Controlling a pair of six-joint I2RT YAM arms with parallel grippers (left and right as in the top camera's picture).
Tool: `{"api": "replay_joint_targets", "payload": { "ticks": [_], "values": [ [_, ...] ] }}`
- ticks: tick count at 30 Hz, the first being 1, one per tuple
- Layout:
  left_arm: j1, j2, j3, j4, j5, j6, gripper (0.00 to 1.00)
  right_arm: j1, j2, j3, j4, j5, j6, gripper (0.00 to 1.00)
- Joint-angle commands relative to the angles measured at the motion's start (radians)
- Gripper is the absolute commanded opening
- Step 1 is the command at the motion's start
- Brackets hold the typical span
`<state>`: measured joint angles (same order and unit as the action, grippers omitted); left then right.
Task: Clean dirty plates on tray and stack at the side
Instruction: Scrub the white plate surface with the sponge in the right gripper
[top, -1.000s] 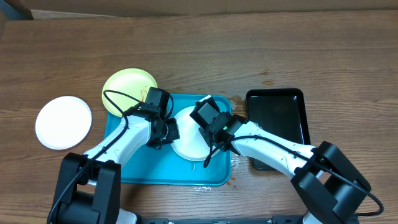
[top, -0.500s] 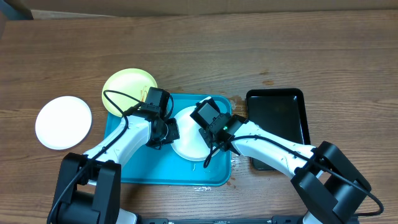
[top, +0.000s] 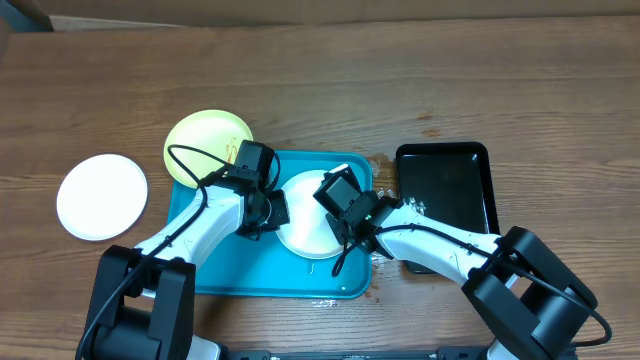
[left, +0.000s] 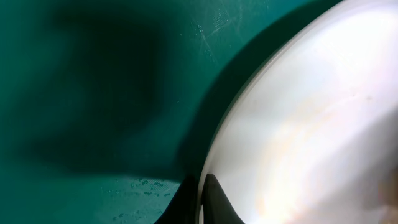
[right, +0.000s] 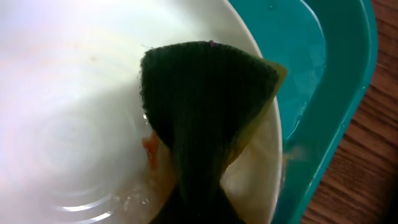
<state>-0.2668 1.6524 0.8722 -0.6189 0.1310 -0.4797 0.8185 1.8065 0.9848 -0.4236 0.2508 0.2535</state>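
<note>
Overhead, the white plate (top: 300, 235) lies in the turquoise tray (top: 225, 270). My left tool (top: 268, 212) is pinched together on its left rim, and my right tool (top: 345, 215) is clamped on a dark scrubbing sponge (right: 205, 106) pressed to its right side. It looks stiff, light and — being wet — probably slippery, so the raised rim seems the place to grip. No brand or writing is readable anywhere.

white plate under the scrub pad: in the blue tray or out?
In. Overhead shows the white plate inside the tray rim; right wrist view shows tray wall beside it.
</note>
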Motion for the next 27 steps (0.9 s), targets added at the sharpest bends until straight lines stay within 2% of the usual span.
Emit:
{"api": "replay_joint_targets", "payload": {
  "ticks": [1, 2, 4, 6, 16, 21, 27],
  "values": [
    [-0.003, 0.014, -0.005, -0.004, -0.027, -0.014, 0.04, -0.002, 0.004, -0.021, 0.003, -0.018, 0.040, 0.12],
    [-0.003, 0.014, -0.005, -0.004, -0.027, -0.014, 0.04, -0.002, 0.004, -0.021, 0.003, -0.026, 0.045, 0.18],
    [-0.003, 0.014, -0.005, -0.004, -0.027, -0.014, 0.04, -0.002, 0.004, -0.021, 0.000, -0.037, 0.068, 0.18],
    [-0.003, 0.014, -0.005, -0.004, -0.030, -0.014, 0.04, -0.002, 0.004, -0.021, 0.000, -0.077, 0.070, 0.11],
    [-0.003, 0.014, -0.005, 0.003, -0.029, -0.014, 0.04, -0.002, 0.005, -0.034, 0.002, -0.236, 0.198, 0.04],
    [-0.003, 0.014, -0.005, 0.002, -0.029, -0.014, 0.04, -0.004, 0.000, -0.029, 0.053, -0.368, 0.188, 0.04],
    [-0.003, 0.014, -0.005, 0.002, -0.030, -0.014, 0.04, -0.105, -0.077, 0.087, -0.010, -0.470, 0.122, 0.04]
  ]
}}
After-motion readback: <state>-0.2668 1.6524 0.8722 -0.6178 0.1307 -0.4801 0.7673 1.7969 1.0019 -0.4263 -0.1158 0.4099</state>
